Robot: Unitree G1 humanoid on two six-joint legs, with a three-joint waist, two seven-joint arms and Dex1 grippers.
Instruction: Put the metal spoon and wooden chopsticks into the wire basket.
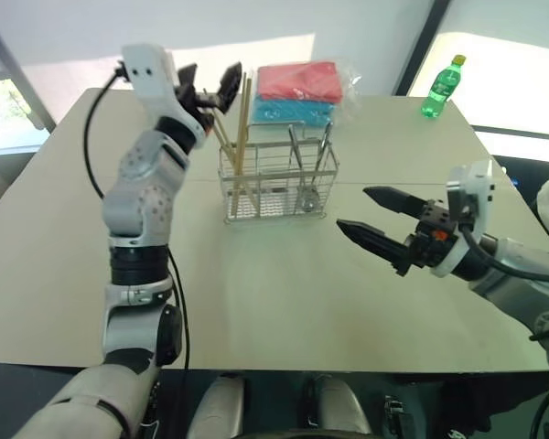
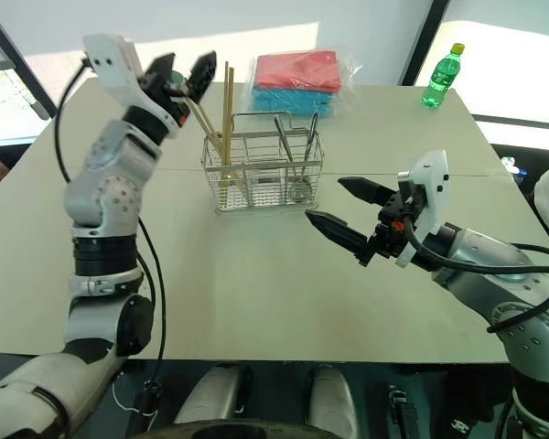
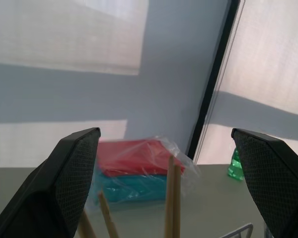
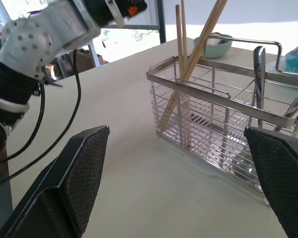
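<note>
I see the wire basket (image 1: 277,181) standing upright near the middle of the counter (image 1: 284,302), toward its far side. The wooden chopsticks (image 1: 241,128) stand in the compartment at my left end of the basket, leaning at angles, tips well above the rim. The metal spoon (image 2: 301,160) is in the compartment at my right end, bowl down near the basket floor, handle leaning up past the rim beside other metal utensils; I can't tell exactly which handle belongs to which. My left end effector (image 1: 210,87) is raised above and just left of the chopstick tops, fingers spread wide, holding nothing; from its wrist view the chopstick tips poke up between the two pads (image 3: 72,173) without touching them. My right end effector (image 2: 341,208) hovers above the counter to the right of the basket, pointing at it, fingers spread, empty, clear of the wire. Behind the basket sits a plastic-wrapped stack of red and blue cloths (image 1: 297,91). A green bottle (image 1: 443,87) stands at the far right of the counter. A pale green bowl (image 4: 219,43) sits beyond the basket in the right wrist view.
</note>
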